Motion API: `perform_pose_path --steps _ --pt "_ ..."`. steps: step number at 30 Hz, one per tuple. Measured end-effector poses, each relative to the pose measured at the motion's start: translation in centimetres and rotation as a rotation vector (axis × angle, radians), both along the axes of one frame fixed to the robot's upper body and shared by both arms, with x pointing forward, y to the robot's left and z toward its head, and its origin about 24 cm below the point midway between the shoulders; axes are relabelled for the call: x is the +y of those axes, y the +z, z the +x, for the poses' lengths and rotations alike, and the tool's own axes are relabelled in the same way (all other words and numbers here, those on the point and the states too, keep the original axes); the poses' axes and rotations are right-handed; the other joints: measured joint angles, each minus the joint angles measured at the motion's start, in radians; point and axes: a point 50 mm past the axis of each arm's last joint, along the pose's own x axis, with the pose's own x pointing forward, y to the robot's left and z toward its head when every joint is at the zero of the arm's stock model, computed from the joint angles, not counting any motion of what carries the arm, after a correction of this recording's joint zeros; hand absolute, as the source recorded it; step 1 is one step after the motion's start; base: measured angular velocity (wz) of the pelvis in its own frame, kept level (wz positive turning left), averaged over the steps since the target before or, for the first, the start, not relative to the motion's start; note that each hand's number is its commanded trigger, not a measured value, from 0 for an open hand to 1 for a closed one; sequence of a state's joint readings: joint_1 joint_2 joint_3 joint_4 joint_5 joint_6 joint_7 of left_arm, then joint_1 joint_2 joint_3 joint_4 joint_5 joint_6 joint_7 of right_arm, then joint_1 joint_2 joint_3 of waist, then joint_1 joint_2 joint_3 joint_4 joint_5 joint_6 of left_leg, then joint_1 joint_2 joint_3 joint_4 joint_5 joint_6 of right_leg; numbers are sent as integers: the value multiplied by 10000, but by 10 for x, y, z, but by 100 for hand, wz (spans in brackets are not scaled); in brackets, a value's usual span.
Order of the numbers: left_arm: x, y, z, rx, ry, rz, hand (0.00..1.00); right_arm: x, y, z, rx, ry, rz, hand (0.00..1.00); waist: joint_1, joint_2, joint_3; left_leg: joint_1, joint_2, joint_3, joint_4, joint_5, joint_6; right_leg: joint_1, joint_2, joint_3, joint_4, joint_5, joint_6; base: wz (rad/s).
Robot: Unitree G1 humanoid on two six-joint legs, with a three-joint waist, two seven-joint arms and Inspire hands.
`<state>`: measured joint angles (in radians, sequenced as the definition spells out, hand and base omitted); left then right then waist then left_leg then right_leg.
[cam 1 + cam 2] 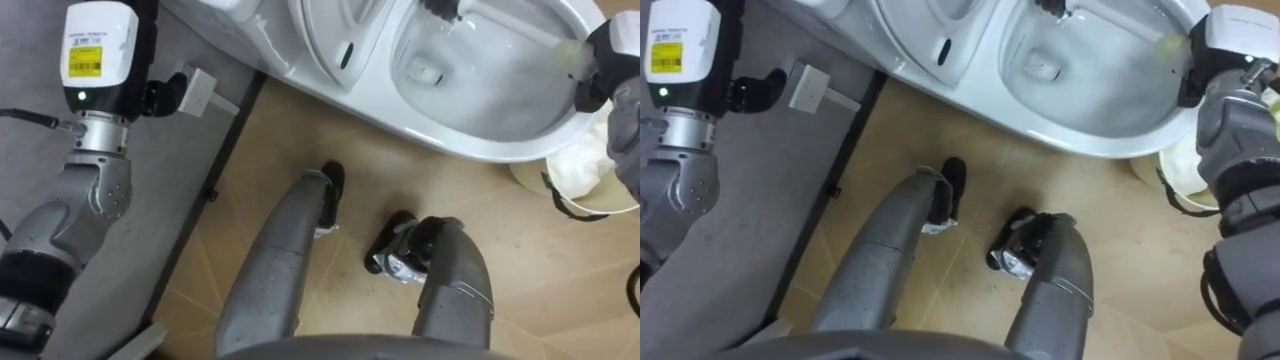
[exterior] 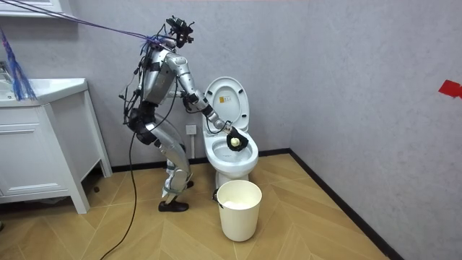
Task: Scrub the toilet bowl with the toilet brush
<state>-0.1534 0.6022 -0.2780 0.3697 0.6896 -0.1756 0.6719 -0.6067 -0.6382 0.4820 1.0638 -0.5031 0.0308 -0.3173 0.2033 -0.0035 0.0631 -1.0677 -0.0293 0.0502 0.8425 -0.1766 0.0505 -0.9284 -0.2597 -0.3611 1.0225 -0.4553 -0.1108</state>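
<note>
The wood floor (image 1: 560, 290) lies closest, and the robot stands on it with knees bent, its feet just short of the toilet (image 1: 470, 143). At the near left, beside the grey wall and a white socket (image 1: 200, 90), the left hand (image 1: 105, 55) is raised with its back to the camera. Its fingers run out of the frame, so I cannot tell whether they are curled or loose. To the right, just beside the base of the toilet, stands a cream bin (image 2: 239, 209) with a white liner.

Beyond the feet the bowl is open, its seat and lid (image 2: 227, 101) tipped up against the wall. The brush (image 1: 510, 30) is inside the bowl. Its dark head is down near the far inner wall, and its white handle slants up to the right over the rim. The right hand (image 1: 1235, 35) reaches across the rim and is clenched on the yellow-green end of that handle.

In the room view the robot leans toward the toilet with its right arm stretched over the bowl. A white cabinet (image 2: 43, 144) stands well behind it at the room view's left.
</note>
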Motion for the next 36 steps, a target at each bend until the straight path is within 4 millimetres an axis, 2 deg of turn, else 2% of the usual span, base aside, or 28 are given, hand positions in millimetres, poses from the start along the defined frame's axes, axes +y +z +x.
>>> perform_pose_path --steps 7,9,10,12,14,19,21,29,36 --pt "-1 0 -2 160 249 213 0 0 -1 -1 144 170 -454 100 -11 66 -26 47 9 -14 -21 6 0 71 3 -35 -56 16 -2 0" --pt "-2 -2 -2 391 172 283 0 1 -4 -2 380 181 -847 100 77 223 -34 205 53 -72 -140 13 -1 278 103 -104 -291 105 22 -5" --pt "-3 -3 -2 466 145 291 0 0 -5 -2 457 211 -979 100 155 326 -6 257 104 -95 -150 11 -1 377 178 -133 -393 142 30 -10" --pt "-7 -7 -1 814 -11 360 0 1 -11 -6 1088 373 -1564 100 271 722 -21 465 125 -176 -277 12 6 686 247 -274 -693 223 85 -2" --pt "-10 -9 -1 961 -93 431 0 2 -17 -9 1724 687 -2244 100 463 984 -22 550 149 -186 -360 3 20 784 317 -264 -855 275 125 -4" --pt "-13 -11 -1 1157 -237 358 0 5 -36 -21 3398 1166 -3538 100 705 1231 -18 635 143 -132 -641 18 -7 825 354 -259 -1081 303 127 1" --pt "-13 -12 -1 1156 -294 329 0 5 -36 -21 3468 1082 -3679 100 720 1457 -25 629 160 -167 -679 22 -18 913 398 -385 -1226 304 126 6" --pt "-14 -17 -7 1327 -150 -229 0 18 -54 -33 3731 1023 -3262 100 650 1525 -52 1013 275 -232 -1042 18 -95 1466 727 -576 -2031 444 143 0" --pt "-14 -12 -3 1015 -141 -576 0 4 -50 -34 3799 745 -3489 100 793 1514 -47 1086 333 -180 -941 19 -93 1608 755 -579 -2059 456 153 1"
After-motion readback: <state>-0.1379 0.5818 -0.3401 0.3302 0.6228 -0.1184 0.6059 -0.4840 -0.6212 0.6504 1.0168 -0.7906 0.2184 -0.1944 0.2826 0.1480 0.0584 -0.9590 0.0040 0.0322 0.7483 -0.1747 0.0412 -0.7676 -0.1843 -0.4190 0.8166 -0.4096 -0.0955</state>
